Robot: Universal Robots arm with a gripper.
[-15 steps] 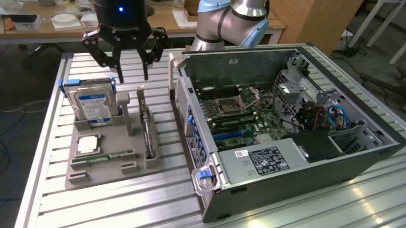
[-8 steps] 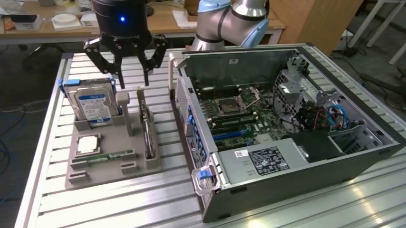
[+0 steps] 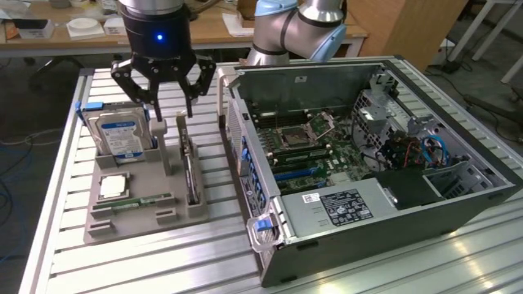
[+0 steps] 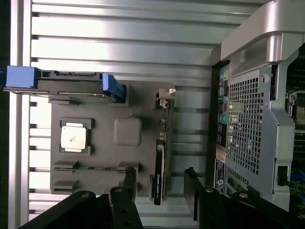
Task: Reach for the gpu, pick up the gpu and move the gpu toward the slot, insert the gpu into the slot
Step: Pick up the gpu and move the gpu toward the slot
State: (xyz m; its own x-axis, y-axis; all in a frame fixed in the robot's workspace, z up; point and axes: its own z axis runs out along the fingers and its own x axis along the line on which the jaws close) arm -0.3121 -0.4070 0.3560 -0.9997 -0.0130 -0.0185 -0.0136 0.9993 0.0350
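Observation:
The gpu stands on edge in a groove of the grey holder, a thin dark card with its metal bracket end toward the back. From the wrist it appears edge-on as a black strip. My gripper hangs open just above the card's back end, one finger on each side of its line, holding nothing. In the wrist view the gripper straddles the card with gaps on both sides. The slot is among the blue and dark strips on the green motherboard inside the open computer case.
On the holder also sit a blue-labelled hard drive, a square processor and a memory stick. The open case lies on the slatted metal table, its wall right beside the holder. The arm's base stands behind.

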